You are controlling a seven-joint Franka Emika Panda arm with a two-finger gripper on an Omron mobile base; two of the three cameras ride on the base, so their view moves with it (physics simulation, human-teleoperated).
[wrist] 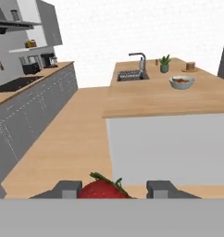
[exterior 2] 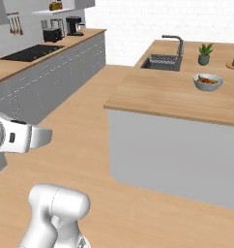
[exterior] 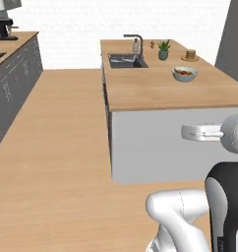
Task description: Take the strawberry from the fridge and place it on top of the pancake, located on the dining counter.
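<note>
End effector (wrist: 113, 190): closed on the strawberry (wrist: 103, 190); one fingertip stands at each side of the berry in the hand view.
Strawberry: red, green stalk on top, held between the fingertips, in front of the near grey end panel of the dining worktop (wrist: 178, 99) and well apart from its top surface.
Floor (exterior: 57, 147): light wood, running between the dining worktop and the wall worktop (exterior 2: 36, 60).
Dining worktop: long, light wooden top on a grey body; its near part is bare.
Fruit bowl (exterior: 185, 74): white, holds red fruit; stands on the dining worktop about midway along, toward the right edge.
Sink (exterior: 126, 60): dark basin with a dark tap, set in the far left part of the top.
Potted plant (exterior: 163, 50): small, just beyond the sink, to its right.
Pancake (exterior: 191, 55): tan stack on a wooden plate, at the far right of the top, beyond the bowl.
Wall worktop: across the floor to the left; carries a dark stovetop (exterior 2: 29, 52) and dark appliances farther back.
</note>
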